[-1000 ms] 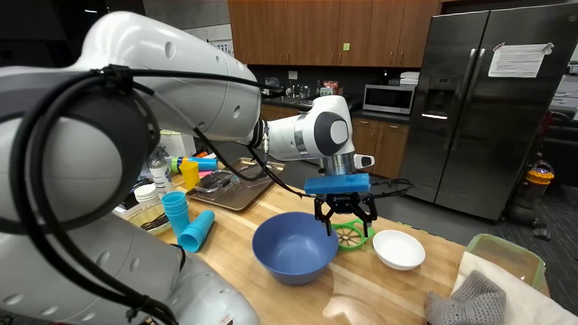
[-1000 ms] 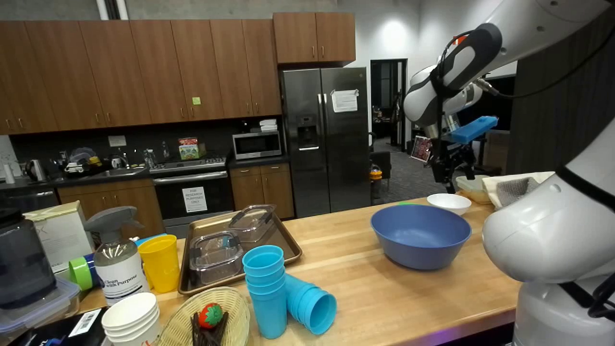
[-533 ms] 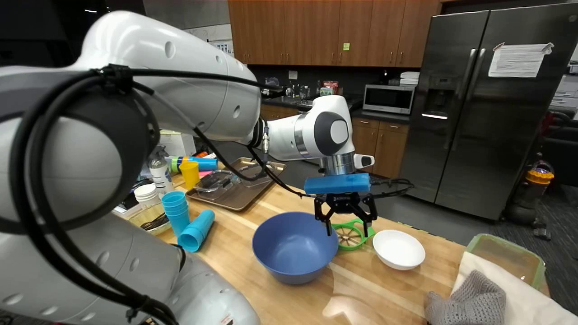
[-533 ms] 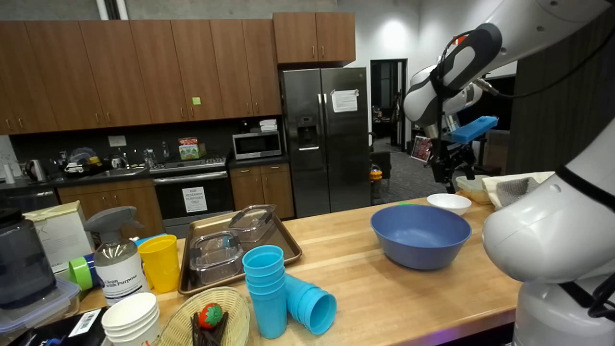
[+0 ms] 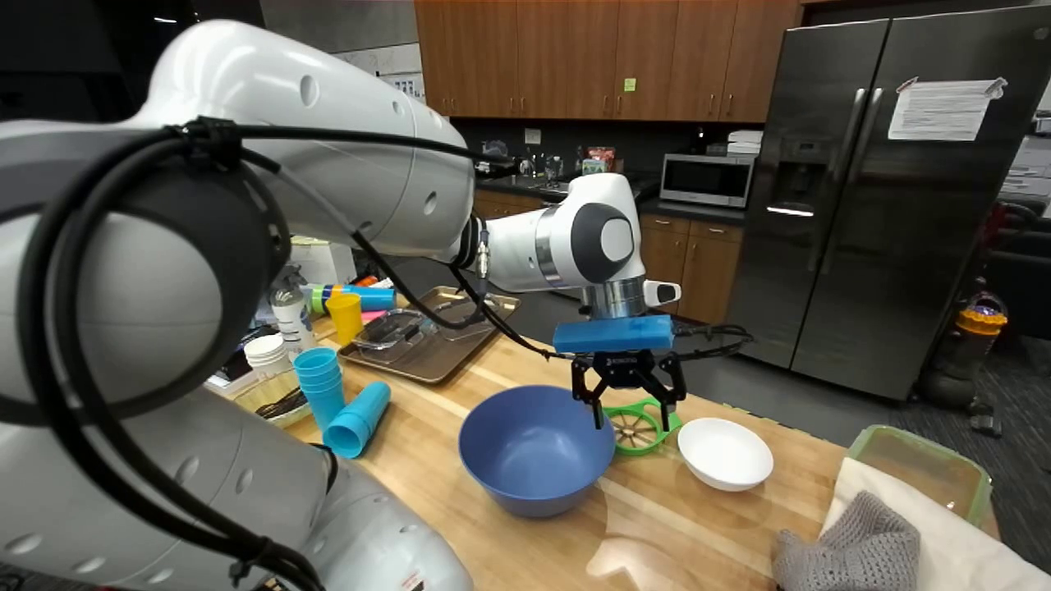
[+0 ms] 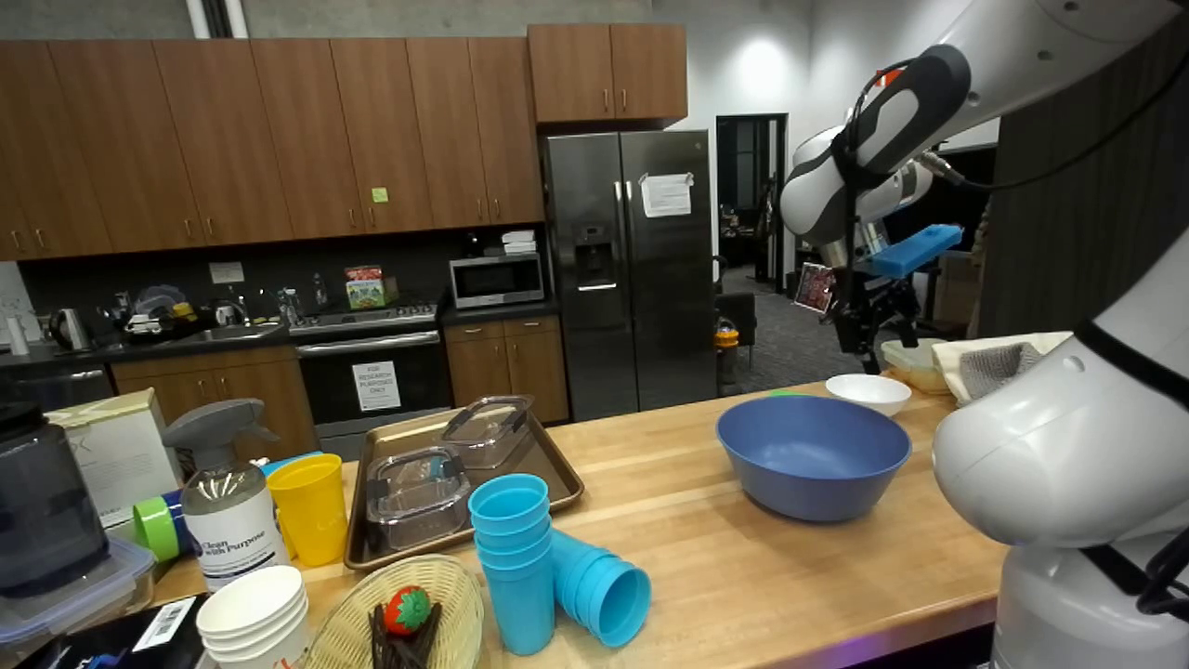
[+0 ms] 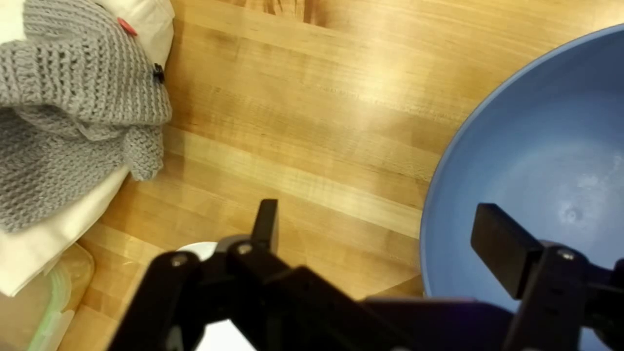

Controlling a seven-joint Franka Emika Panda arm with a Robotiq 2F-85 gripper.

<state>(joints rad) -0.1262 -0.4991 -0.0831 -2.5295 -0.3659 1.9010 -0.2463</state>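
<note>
Under me there's a big wooden counter (image 6: 687,539), with a wide blue bowl (image 6: 814,478) sitting upright on it. My gripper (image 5: 631,417) hangs above, right near that bowl, fingers spread well apart; in the wrist view one's in front of the bowl's inside and the other's against wood. Smaller white bowl (image 5: 725,454) sits nearby, and a green slicer (image 5: 633,432) lies between the two.
</note>
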